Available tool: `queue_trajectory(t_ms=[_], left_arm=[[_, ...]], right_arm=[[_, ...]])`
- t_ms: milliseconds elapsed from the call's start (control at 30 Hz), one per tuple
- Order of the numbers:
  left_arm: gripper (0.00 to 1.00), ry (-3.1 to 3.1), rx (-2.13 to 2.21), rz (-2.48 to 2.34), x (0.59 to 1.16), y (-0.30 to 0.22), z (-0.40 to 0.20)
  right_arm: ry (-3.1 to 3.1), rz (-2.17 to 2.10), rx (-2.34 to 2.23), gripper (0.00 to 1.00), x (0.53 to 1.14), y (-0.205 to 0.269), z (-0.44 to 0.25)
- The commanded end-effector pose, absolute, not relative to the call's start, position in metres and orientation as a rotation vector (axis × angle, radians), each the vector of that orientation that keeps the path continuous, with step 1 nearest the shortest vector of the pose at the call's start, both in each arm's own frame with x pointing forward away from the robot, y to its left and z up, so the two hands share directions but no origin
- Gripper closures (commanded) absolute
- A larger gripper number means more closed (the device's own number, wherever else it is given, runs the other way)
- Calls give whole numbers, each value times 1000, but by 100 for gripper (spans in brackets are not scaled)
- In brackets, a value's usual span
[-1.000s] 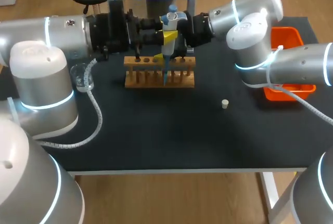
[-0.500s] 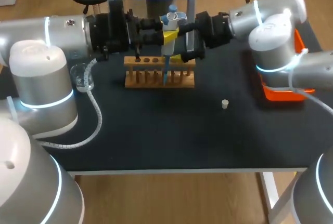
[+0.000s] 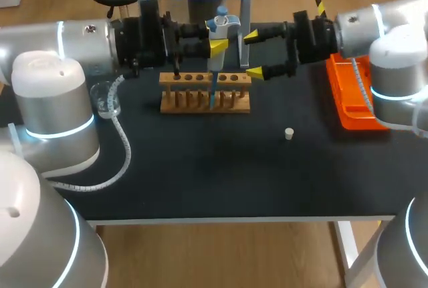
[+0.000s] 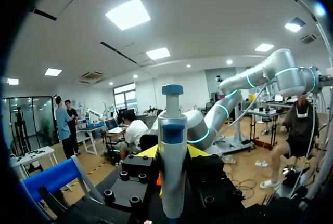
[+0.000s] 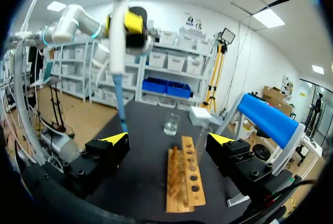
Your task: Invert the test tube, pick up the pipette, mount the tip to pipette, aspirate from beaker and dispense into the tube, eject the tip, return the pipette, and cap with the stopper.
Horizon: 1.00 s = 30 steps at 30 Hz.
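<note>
1. Left gripper [image 3: 215,46]: clamped on pipette [image 3: 219,29], held upright so its blue tip [image 3: 212,94] points down in the air, well above the table, likely for dispensing.
2. Right gripper [image 3: 253,53]: fingers spread, empty, just beside rack.
3. Stopper [image 3: 289,133]: loose on table [image 3: 200,168], awaiting capping.

Bench: my bench [image 3: 221,174] has a matte black top with a pale front edge, and fills the middle of the head view.
Rack: a wooden tube rack [image 3: 204,94] stands in the upper middle, its long side running across the frame.
Beaker: a clear glass beaker [image 3: 107,99] stands upright at centre left, well apart from the rack.
Stopper: a small cream stopper [image 3: 289,133] lies alone right of centre, below and right of the rack.
Tray: an orange tray [image 3: 344,101] sits at the bench's right edge.
</note>
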<state>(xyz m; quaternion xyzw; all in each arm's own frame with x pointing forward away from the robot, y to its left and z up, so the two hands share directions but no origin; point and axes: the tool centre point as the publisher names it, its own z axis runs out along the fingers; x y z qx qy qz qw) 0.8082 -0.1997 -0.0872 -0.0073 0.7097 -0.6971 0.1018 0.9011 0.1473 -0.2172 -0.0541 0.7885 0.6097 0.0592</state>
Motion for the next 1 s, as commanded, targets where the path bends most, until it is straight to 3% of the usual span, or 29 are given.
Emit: queue_trajectory(t_ms=[33, 1000], left_arm=[[100, 2090, -25, -2058, 808, -202, -88], [100, 2090, -25, -2058, 808, -202, -88]], right_arm=[[2334, 1910, -110, 0, 877, 117, -200], [2172, 2265, -68, 0, 811, 168, -148]])
